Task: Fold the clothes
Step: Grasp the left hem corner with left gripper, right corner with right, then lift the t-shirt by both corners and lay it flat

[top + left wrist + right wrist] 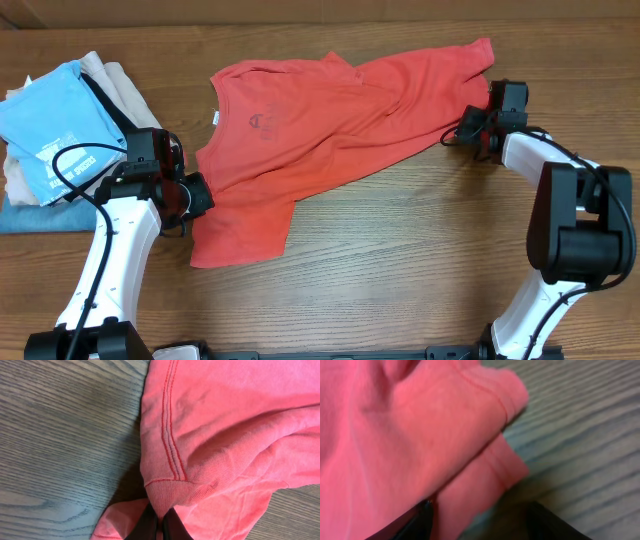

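Upper left: folded pile [60, 150]. Lower left: left gripper [197, 196], fingers pressed together, pinching an edge of the red T-shirt [320, 130], which lies crumpled across centre frame. Upper right: right gripper [472, 125], fingers spread at the shirt's hem.

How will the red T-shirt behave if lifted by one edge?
Likely floppy: the red T-shirt lies wrinkled and bunched on the table. Probably light, since the thin knit folds over itself at the left gripper. Lifted, it would likely sag and drag rather than hold shape.
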You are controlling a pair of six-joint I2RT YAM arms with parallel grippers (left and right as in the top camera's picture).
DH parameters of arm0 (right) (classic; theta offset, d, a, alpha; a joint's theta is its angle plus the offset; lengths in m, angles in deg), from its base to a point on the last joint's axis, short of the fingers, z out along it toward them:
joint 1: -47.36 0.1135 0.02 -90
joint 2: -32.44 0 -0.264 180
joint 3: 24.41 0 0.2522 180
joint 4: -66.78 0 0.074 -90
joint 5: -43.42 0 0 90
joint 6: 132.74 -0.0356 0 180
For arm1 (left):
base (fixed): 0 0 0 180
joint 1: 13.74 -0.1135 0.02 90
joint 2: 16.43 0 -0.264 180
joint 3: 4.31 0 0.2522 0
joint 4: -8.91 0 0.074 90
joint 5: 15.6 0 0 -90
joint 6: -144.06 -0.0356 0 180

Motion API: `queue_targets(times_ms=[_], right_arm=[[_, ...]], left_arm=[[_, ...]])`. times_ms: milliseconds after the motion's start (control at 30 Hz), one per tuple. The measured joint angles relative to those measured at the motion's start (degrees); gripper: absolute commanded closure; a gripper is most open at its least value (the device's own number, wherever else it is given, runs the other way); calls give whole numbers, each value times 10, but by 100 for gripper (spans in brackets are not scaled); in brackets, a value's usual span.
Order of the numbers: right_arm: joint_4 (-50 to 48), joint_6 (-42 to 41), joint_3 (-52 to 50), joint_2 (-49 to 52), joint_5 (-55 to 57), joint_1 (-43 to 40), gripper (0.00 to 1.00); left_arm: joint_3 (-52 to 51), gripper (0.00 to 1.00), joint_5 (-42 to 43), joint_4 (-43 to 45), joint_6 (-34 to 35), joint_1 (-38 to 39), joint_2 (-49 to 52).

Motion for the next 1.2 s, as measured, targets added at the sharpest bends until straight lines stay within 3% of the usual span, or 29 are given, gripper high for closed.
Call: queue_targets(times_ms=[200, 467, 633, 1000, 1200], right_arm=[[-43, 0, 0, 14, 19, 0, 46], [-55, -2, 0, 19, 24, 0, 80], [-36, -1, 2, 19, 43, 0, 95], [130, -16, 6, -33, 113, 1, 96], [214, -24, 0, -187, 117, 1, 96]], left_arm=[[0, 96, 0, 0, 0, 0, 0], [0, 96, 0, 0, 0, 0, 0], [0, 96, 0, -2, 0, 0, 0], [2, 96, 5, -21, -10, 0, 0], [78, 96, 30, -93, -42, 0, -5]])
